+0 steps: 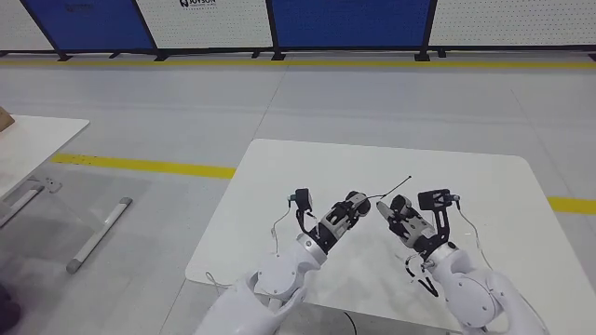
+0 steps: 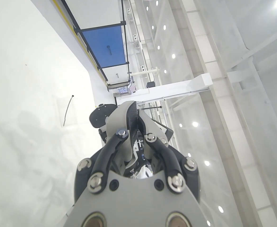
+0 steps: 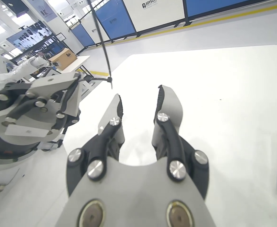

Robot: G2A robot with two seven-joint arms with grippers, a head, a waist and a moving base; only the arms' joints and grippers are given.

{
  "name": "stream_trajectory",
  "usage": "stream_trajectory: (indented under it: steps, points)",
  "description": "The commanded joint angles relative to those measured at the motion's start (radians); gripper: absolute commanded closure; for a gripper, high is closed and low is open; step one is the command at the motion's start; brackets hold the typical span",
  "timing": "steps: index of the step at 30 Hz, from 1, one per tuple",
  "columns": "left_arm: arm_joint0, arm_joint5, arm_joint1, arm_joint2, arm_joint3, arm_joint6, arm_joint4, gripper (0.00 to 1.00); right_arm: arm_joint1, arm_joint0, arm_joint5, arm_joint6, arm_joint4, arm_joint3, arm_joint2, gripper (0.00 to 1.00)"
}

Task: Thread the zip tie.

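The right gripper (image 3: 139,92) is about half open and holds nothing. The closed left gripper (image 3: 77,81) pinches the zip tie (image 3: 109,79). Its head is just ahead of the right fingertips, and the strap rises away from them.

Bright, even light is falling from overhead. In the left wrist view round lamps (image 2: 195,124) are shining as white spots, and one corner is burning out in glare. The table (image 1: 466,177) is glowing almost blank white. The zip tie (image 3: 109,79) is standing out dark against the pale table top. Toward the wrist views' edges the panels (image 3: 162,8) are bowing and leaning.
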Motion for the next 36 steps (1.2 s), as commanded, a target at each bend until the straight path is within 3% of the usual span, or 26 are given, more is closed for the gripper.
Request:
stream_trajectory:
  steps: [1, 11, 23, 28, 30, 31, 36]
  points:
    - [-0.001, 0.000, -0.001, 0.001, 0.002, 0.001, 0.002, 1.00, 0.000, -0.004, -0.003, -0.001, 0.001, -0.008, 0.001, 0.62]
    - [-0.005, 0.003, -0.003, -0.003, 0.012, -0.010, 0.011, 1.00, -0.003, -0.006, -0.001, -0.005, -0.010, -0.023, -0.003, 0.64]
    - [-0.002, 0.005, -0.004, -0.004, 0.010, -0.027, 0.035, 1.00, -0.007, -0.001, 0.007, -0.003, -0.005, -0.024, -0.002, 0.77]
    - [0.003, 0.001, -0.004, -0.002, 0.010, -0.031, 0.044, 1.00, -0.008, -0.002, 0.009, 0.000, -0.009, -0.024, -0.003, 0.78]
    - [0.005, 0.000, -0.004, -0.001, 0.008, -0.032, 0.049, 1.00, -0.008, -0.003, 0.008, 0.001, -0.012, -0.025, -0.002, 0.88]
    - [0.006, -0.001, -0.004, -0.001, 0.007, -0.032, 0.051, 1.00, -0.008, -0.004, 0.008, 0.001, -0.013, -0.026, -0.002, 0.98]
    - [0.011, -0.001, -0.005, -0.001, 0.002, -0.029, 0.061, 1.00, -0.008, -0.007, 0.006, 0.009, -0.024, -0.029, -0.001, 1.00]
